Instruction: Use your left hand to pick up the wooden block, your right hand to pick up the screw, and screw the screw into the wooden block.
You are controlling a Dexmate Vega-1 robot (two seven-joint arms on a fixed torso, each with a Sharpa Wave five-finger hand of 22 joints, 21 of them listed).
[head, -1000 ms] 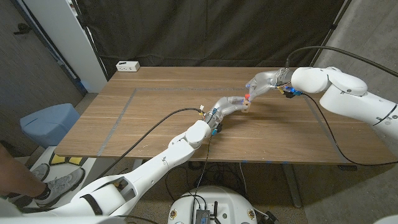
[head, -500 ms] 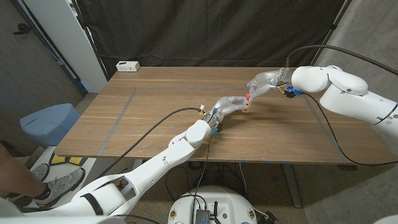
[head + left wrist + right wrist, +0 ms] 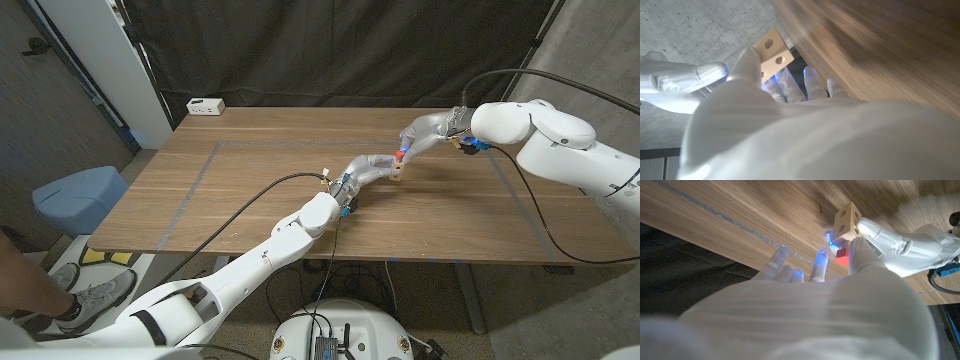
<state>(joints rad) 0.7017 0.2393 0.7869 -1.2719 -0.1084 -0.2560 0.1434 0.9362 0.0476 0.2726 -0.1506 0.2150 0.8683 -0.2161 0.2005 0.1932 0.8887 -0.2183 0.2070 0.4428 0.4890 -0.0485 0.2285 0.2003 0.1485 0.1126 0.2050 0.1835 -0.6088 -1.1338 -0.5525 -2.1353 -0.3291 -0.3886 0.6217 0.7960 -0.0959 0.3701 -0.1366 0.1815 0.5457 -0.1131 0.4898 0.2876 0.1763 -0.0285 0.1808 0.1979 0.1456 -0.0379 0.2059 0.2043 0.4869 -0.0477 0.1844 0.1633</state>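
Note:
A pale wooden block (image 3: 396, 176) with round holes (image 3: 773, 51) is held above the table by my left hand (image 3: 372, 168). In the right wrist view the block (image 3: 847, 220) has a screw with a red head (image 3: 842, 256) set against one face, its shaft reaching into the block. My right hand (image 3: 419, 134) is open around the red screw head (image 3: 399, 154) from the far right side. The two hands meet near the table's middle right. In the left wrist view my left hand (image 3: 770, 125) grips the block from below, and the other hand (image 3: 682, 85) shows beside it.
The wooden table (image 3: 260, 190) carries a grey tape outline (image 3: 200, 175). A white power strip (image 3: 205, 105) lies at the far left corner. A blue bin (image 3: 75, 200) and a person's shoe (image 3: 85, 295) are on the floor at the left.
My right arm's elbow has shifted slightly upward and right. The hands, block and screw stay in the same spot.

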